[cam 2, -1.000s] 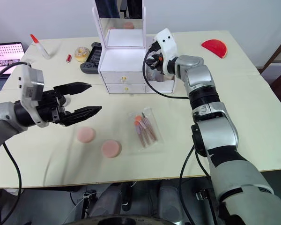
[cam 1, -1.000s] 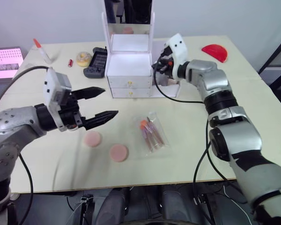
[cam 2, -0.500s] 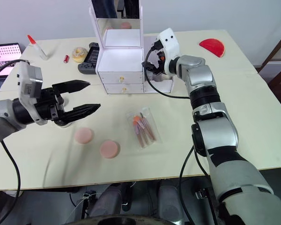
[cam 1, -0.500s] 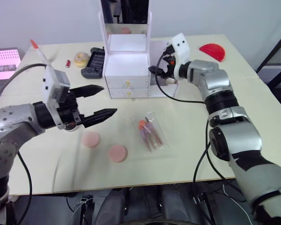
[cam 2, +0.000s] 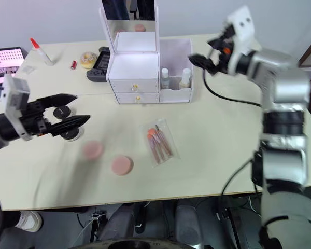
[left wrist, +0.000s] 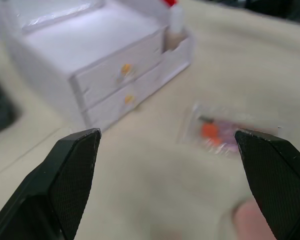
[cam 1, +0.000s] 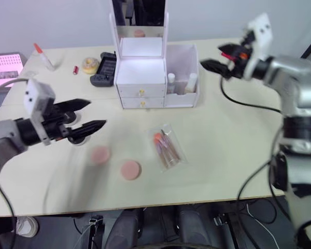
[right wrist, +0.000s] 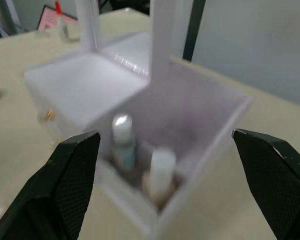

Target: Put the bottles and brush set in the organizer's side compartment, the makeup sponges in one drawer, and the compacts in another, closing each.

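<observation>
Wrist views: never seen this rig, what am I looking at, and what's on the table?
It is a humanoid robot with two arms, each ending in black two-finger jaws. The two wide pictures come from a stereo camera on its head, looking down over the table. The two close pictures come from cameras on the wrists, looking out along each gripper.

The left gripper and right gripper both have open jaws holding nothing.

The white organizer holds two bottles in its side compartment. Loose on the table lie two pink makeup sponges, a bagged brush set and two compacts.
</observation>
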Controlling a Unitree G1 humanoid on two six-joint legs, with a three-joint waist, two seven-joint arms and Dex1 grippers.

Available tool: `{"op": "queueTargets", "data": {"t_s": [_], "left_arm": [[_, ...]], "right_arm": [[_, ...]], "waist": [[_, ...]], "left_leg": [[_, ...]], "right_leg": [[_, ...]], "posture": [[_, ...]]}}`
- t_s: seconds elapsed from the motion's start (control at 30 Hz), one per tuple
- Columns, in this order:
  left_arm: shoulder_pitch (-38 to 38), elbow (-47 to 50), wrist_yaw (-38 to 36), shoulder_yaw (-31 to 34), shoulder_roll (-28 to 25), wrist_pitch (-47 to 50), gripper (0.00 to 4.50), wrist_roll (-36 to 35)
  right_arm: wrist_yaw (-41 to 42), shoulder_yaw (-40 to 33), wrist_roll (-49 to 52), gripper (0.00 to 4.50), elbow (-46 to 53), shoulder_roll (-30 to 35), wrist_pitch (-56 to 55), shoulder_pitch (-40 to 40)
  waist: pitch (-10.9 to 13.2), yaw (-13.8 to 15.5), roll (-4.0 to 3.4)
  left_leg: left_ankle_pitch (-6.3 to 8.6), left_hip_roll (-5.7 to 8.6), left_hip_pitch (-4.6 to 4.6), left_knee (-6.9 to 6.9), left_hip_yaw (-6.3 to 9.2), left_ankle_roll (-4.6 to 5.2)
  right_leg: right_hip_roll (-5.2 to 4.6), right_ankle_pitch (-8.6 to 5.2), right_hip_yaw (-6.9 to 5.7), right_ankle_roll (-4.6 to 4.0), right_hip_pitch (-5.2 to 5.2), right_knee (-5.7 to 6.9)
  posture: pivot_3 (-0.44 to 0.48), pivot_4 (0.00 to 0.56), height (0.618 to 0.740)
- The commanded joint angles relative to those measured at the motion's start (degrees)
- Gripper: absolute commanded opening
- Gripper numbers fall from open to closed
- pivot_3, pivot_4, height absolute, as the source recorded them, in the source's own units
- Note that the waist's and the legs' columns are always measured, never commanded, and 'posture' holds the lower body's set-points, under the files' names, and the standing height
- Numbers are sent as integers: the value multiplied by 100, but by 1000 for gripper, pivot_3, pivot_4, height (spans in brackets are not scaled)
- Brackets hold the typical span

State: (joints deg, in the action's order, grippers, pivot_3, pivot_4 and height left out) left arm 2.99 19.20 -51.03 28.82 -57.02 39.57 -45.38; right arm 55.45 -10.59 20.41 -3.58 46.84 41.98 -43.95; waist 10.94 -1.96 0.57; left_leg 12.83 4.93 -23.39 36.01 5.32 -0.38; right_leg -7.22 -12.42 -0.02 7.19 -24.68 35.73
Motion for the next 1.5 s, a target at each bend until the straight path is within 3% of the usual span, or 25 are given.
{"op": "queueTargets", "data": {"t_s": [0.03,0.13,0.3,0.43,0.77,1.0,1.2,1.33,1.5], "left_arm": [[-410,-569,-298,831,-138,-400,4500,459],[-1018,-1301,-447,1457,-153,-779,4500,986],[-1558,-2606,-751,1812,-211,-1602,4500,1641],[-1493,-3479,-856,1807,-289,-2174,4500,1902],[-1114,-3655,-889,1670,-286,-2292,4500,1937],[-969,-2647,-771,1441,-118,-1693,4500,1667],[-396,-1181,-420,425,280,-1071,4500,1324],[227,104,-42,-786,840,-581,4500,981],[841,573,107,-2035,1377,-428,4500,1091]], "right_arm": [[465,-751,249,4465,671,679,-160,1013],[981,-1910,108,4465,711,1166,-579,3005],[1132,-3068,-25,4465,145,1134,-1475,4575],[1167,-3553,147,4465,-391,1049,-1990,4953],[736,-3548,489,4465,-528,984,-2008,4831],[647,-3519,811,4465,346,910,-1562,5051],[512,-2925,1599,4465,1819,990,-620,4782],[87,-1631,1991,4465,2748,989,48,3884],[-394,-174,2166,4465,2812,659,926,2594]], "waist": [[1,6,-2],[-2,65,2],[-5,120,3],[-7,130,7],[-8,129,7],[-7,138,7],[-7,144,7],[-7,133,8],[-6,146,11]], "left_leg": [[1,-3,1,2,-13,2],[3,-21,1,4,-30,4],[12,-33,8,10,-55,11],[23,-45,8,11,-55,-9],[22,-48,7,7,-52,-7],[20,-49,7,8,-51,-4],[18,-49,6,16,-50,0],[15,-49,4,20,-49,4],[14,-51,2,21,-49,4]], "right_leg": [[-1,0,0,0,1,-4],[2,-8,0,-19,11,-34],[1,-4,17,-30,15,-53],[-2,-4,7,-32,21,-65],[-16,1,-4,-38,19,-63],[-15,1,-3,-37,19,-62],[-13,4,-3,-33,23,-58],[0,15,-2,-18,22,-58],[8,22,-1,-16,19,-60]], "posture": [[0,150,738],[0,150,738],[0,150,738],[0,150,738],[0,150,738],[0,150,738],[0,150,738],[0,150,738],[0,150,738]]}}
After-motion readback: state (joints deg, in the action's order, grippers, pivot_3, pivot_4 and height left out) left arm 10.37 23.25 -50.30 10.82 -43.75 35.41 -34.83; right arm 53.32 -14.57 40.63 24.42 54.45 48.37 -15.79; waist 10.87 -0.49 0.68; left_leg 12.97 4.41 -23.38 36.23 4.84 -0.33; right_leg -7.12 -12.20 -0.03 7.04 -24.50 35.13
